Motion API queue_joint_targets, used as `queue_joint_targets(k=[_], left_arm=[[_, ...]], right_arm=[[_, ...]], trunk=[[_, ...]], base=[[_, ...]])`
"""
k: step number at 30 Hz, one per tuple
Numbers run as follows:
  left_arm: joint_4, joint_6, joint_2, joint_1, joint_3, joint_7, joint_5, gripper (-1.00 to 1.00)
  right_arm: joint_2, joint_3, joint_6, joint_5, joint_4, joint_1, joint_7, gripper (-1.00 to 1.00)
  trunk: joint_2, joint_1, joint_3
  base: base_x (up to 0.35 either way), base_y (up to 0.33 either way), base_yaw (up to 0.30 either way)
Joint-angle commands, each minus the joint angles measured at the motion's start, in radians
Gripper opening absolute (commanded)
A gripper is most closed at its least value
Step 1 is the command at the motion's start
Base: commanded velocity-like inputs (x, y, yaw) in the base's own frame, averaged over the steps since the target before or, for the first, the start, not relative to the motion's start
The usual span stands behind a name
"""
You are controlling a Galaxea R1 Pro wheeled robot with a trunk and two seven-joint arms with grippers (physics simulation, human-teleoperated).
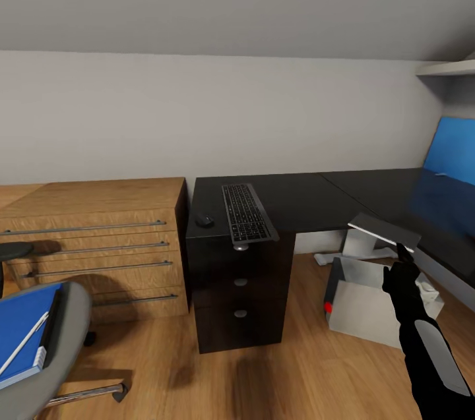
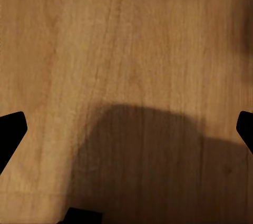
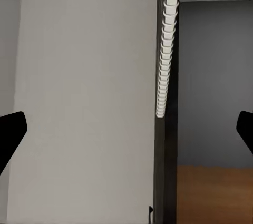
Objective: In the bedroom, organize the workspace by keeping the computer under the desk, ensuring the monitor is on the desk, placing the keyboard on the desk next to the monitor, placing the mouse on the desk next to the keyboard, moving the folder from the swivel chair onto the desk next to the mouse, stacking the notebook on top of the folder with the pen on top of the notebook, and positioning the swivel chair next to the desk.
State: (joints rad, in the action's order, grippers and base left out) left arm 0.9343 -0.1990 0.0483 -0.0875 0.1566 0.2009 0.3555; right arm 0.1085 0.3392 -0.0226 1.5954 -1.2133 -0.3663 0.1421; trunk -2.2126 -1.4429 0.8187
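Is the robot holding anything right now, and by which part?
Cannot be told for sure: the notebook sits at the right gripper, by its near edge, but the jaws look wide apart. The left gripper is open over the floor.

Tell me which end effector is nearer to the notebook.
Right. The right end effector is at the notebook, its jaws wide apart. The left end effector faces bare wood floor.

A light oak low cabinet point(image 1: 92, 235) with long metal drawer handles stood against the grey wall; a blue panel point(image 1: 452, 146) leaned at the far right.
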Motion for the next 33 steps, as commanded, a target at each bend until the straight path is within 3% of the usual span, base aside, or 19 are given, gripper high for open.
queue_joint_targets(k=[1, 33], left_arm=[[0.002, -0.003, 0.001, 0.0, 0.005, 0.009, 0.01, 1.0], [-0.002, 0.023, 0.001, 0.0, 0.006, 0.009, 0.008, 1.0]], right_arm=[[0.001, -0.001, -0.002, 0.011, 0.001, 0.0, 0.006, 1.0], [0.01, 0.081, 0.004, 0.014, 0.08, 0.0, -0.013, 1.0]], trunk=[[0.0, 0.0, 0.001], [0.0, 0.0, 0.001]], base=[[0.0, 0.0, 0.0], [0.085, 0.0, 0.0]])
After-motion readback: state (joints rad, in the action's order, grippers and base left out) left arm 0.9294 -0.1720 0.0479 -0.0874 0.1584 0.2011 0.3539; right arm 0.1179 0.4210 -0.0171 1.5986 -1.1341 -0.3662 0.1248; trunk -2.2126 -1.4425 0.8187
